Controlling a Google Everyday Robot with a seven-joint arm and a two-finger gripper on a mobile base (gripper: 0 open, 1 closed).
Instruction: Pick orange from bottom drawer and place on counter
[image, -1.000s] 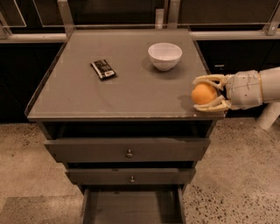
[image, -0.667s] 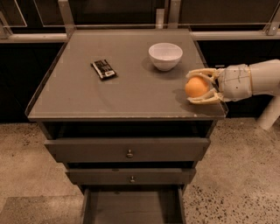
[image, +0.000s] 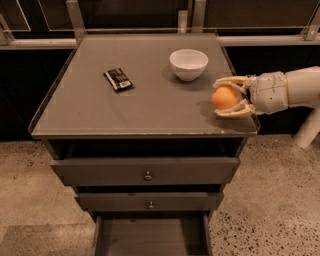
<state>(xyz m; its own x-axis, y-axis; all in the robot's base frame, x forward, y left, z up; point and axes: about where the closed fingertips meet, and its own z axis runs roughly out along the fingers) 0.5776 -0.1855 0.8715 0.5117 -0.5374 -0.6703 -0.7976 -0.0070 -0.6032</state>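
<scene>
Gripper (image: 221, 98) comes in from the right on the white arm (image: 300, 86) and sits over the counter's (image: 150, 107) right edge, near the front right corner. Its two fingers (image: 235, 81) are opening around the orange (image: 226, 98), one above and one below as seen here, tips pointing left toward the counter's middle. So the orange is between the fingers, over the counter surface and inside the rim. There's a shadow just under and left of it; can't tell if it's touching the top or sitting slightly off it. White bowl (image: 188, 63) stands upright on the counter, behind and left of the orange, close but apart from both the fruit and the fingers. Small dark packet (image: 118, 79) lies flat on the left half of the counter, well apart from the bowl and the gripper. Below the counter, the top drawer (image: 100, 171) with its round knob (image: 148, 175) looks closed, and so does the middle drawer (image: 110, 202) with its own knob. Bottom drawer (image: 150, 235) is pulled out toward the camera, its flat floor visible, and the frame cuts off its front. Speckled floor (image: 270, 200) runs on both sides of the cabinet. Dark glazed panels with metal framing (image: 75, 20) run behind the counter.
</scene>
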